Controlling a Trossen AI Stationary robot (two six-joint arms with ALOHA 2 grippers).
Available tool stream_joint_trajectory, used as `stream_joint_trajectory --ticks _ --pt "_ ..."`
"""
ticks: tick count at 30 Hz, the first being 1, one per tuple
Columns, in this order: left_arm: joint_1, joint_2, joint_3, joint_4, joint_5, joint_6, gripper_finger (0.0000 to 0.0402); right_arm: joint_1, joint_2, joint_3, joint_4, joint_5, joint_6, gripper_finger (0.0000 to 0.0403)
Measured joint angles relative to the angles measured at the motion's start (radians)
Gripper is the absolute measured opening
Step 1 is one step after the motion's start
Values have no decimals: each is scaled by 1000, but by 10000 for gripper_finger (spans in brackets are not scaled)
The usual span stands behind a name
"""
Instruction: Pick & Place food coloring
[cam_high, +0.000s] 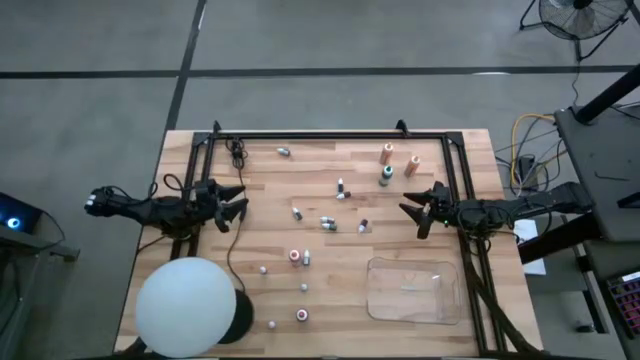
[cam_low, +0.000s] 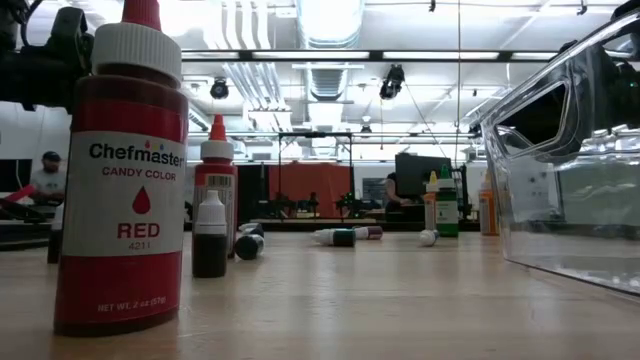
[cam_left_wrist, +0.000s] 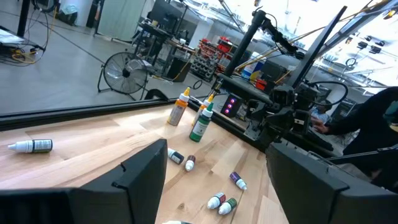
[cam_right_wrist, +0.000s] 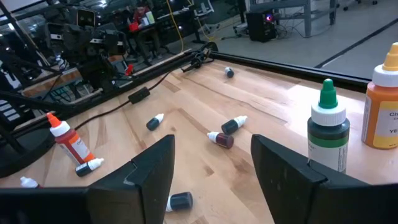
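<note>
Both tools (cam_high: 238, 203) (cam_high: 410, 203) hover open

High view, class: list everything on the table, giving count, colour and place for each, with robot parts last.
small bottles: about eleven, whitish or dark, scattered over the table's middle and lower left
tall bottles: five, two orange and one green, upright at upper right, two red at lower middle
tray: one, clear, lower right
lamp: one, white, lower left corner
cable: one, black, upper left
left gripper: one, dark, open and empty, left side
right gripper: one, dark, open and empty, right side
</note>
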Motion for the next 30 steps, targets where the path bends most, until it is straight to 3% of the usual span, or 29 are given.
stream_joint_trajectory --ticks 10,16,21,30 --pt "0 0 0 0 0 0 245 0 0 0 2 -4 0 203" --pt "0 0 0 0 0 0 245 0 0 0 24 -82 -18 203" --pt "0 0 0 0 0 0 245 0 0 33 41 -150 -166 203" --pt "0 0 0 0 0 0 245 0 32 221 41 -141 -394 203"
